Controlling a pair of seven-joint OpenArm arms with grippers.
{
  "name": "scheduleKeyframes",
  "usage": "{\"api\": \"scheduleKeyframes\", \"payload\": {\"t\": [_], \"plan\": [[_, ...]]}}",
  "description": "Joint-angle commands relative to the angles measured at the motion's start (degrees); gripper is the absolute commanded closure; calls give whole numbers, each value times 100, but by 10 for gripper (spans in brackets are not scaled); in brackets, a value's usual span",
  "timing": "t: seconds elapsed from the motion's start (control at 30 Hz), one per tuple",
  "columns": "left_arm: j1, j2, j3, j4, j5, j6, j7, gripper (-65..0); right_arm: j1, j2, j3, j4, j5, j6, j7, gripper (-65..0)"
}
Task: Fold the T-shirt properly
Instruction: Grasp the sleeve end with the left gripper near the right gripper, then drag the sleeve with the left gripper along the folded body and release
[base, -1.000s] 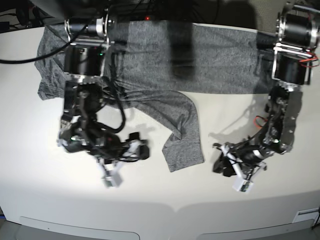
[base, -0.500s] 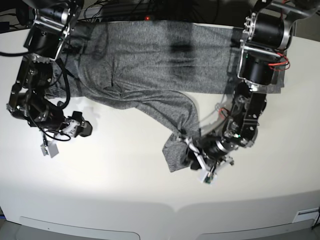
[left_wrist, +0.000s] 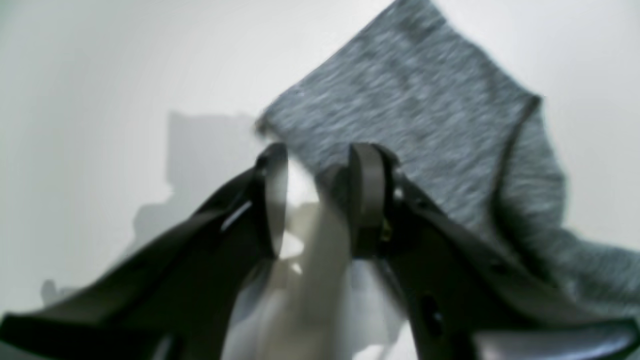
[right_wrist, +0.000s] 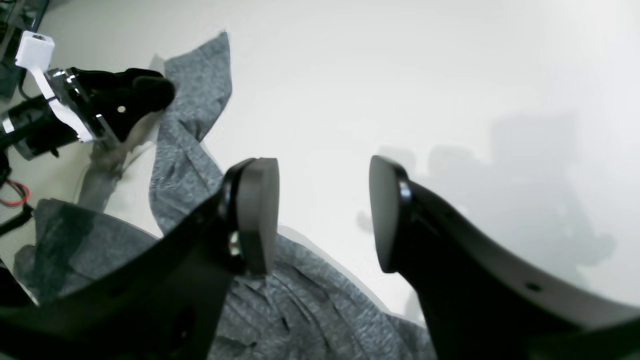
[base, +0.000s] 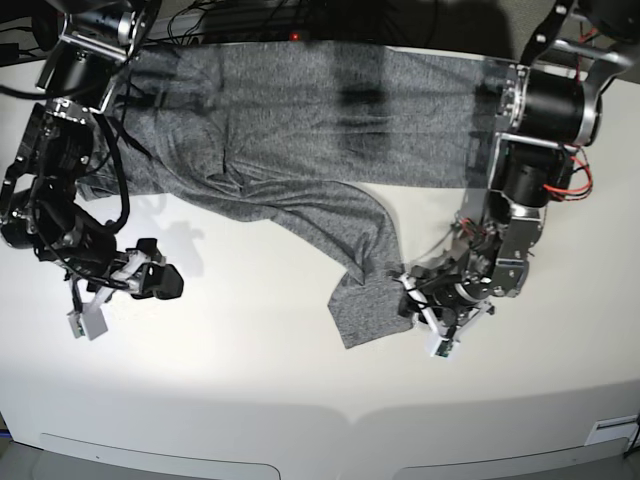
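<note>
So there's one T-shirt, lying across the far side of the one table, long sleeve trailing toward me. Two arms. My left gripper has backed off slightly to the sleeve cuff's edge, jaws part open, nothing pinched yet. My right gripper has swung outward over bare table, spread wide, empty. Grab looks imminent.

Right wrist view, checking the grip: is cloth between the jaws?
No, the right gripper stands open over bare table, T-shirt aside.
</note>
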Motion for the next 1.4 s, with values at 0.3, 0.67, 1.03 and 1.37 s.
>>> {"api": "scheduleKeyframes", "payload": {"t": [0.3, 0.67, 1.03, 1.37], "plan": [[533, -1200, 0, 109, -809, 142, 1139, -200, 131, 79, 13, 162, 92, 47, 98, -295], [660, -855, 0, 2990, -1873, 55, 1366, -200, 129, 76, 13, 162, 90, 47, 109, -295], [444, 389, 0, 2212, -857, 35, 831, -200, 129, 63, 13, 162, 92, 47, -42, -295], [-96, 874, 0, 44, 245, 155, 413, -200, 129, 66, 13, 162, 92, 47, -85, -295]]}}
